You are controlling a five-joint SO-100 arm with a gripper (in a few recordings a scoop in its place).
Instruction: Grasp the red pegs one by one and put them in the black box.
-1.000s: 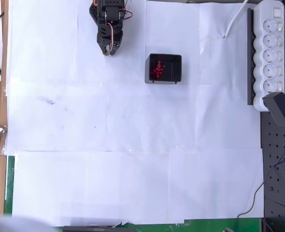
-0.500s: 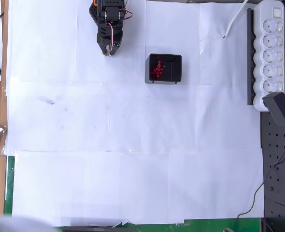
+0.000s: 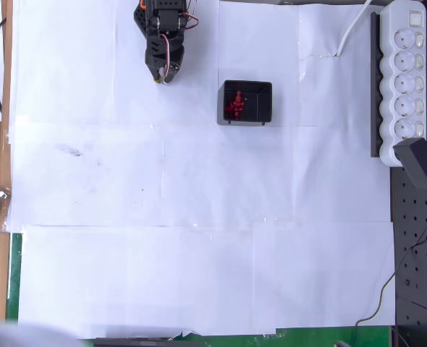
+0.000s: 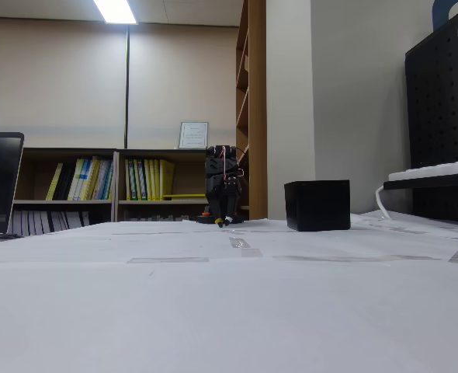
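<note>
Nothing has moved since the earlier frame. White paper covers the tabletop [image 3: 199, 238]. Overhead, the black box [image 3: 246, 103] sits toward 12 o'clock, with the red pegs [image 3: 236, 105] clustered inside it. At its 10 o'clock, well apart, the claw [image 3: 162, 76] points downward, fingers drawn narrow, holding nothing.

Overhead view looks straight down; fixed view sits low at table level; both share black box [image 3: 247, 103].
</note>
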